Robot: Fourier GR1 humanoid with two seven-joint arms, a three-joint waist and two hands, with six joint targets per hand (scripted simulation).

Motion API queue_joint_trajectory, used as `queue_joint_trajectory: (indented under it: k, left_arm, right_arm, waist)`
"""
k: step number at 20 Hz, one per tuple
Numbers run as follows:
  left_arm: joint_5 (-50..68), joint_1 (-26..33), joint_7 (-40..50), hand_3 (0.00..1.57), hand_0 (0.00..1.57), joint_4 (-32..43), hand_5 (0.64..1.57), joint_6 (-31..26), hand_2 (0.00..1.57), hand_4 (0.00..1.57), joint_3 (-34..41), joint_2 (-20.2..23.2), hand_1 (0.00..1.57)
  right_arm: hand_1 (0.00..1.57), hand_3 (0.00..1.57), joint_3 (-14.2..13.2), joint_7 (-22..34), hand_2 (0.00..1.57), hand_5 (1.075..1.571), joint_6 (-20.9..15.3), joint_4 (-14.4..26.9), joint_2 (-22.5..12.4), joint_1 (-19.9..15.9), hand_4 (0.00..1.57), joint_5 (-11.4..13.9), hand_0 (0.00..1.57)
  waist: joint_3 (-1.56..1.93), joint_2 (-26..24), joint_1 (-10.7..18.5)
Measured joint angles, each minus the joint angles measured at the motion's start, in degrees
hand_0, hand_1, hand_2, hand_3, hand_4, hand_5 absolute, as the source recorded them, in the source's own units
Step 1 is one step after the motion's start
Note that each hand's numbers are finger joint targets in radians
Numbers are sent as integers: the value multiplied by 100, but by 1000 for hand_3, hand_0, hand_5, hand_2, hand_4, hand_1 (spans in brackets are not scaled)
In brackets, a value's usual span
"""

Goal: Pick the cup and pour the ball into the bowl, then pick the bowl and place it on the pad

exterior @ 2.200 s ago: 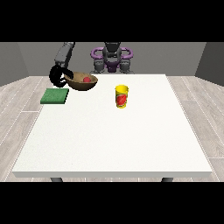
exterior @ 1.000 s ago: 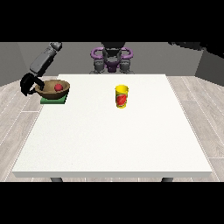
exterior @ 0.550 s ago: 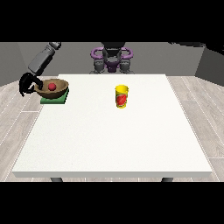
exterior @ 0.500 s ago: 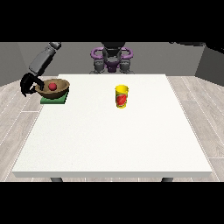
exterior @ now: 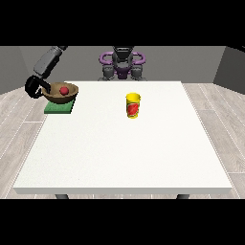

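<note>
Bowl first: the brown round wooden-looking bowl (exterior: pixel 62 93) is held up over the back of the flat green square pad (exterior: pixel 59 107) at the far corner of the large white table (exterior: pixel 124 153), at the view's left, and the small red ball (exterior: pixel 63 90) lies inside it; my black hand at the view's left (exterior: pixel 35 88) is at the bowl's outer rim, curled round that edge as far as I can make out (the fingers are small and dark, so I judge this from the hand's shape); the other hand does not show at all. The yellow cup with a red mark (exterior: pixel 133 105) stands upright near the table's middle, well apart from the bowl. Both steps look done bar lowering the bowl onto the pad and letting go; the risk lies there. If I open and pull away sideways, a finger caught on the rim could drag or tip the bowl off the pad, and the ball could roll out; the pad is near the table's edge, so a shove outward would be worse.
</note>
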Motion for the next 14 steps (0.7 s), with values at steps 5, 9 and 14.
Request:
queue_joint_trajectory:
  k: [5,9,14]
  left_arm:
    - [45,-96,-90,0,0,295,1546,-128,0,654,82,209,0]
    - [341,-161,215,0,0,81,1570,-129,0,983,57,212,0]
    - [428,-54,774,0,0,-359,1570,231,0,983,-432,-316,0]
  right_arm:
    - [0,0,-181,405,0,1503,-215,97,-274,-175,0,-143,0]
    - [0,0,-221,556,0,1471,-225,243,-500,-217,0,-141,0]
    - [0,0,-111,962,0,1219,-39,184,-663,-422,701,-92,0]
  waist:
    - [0,123,6]
    - [7,7,64]
    - [3,-947,-40]
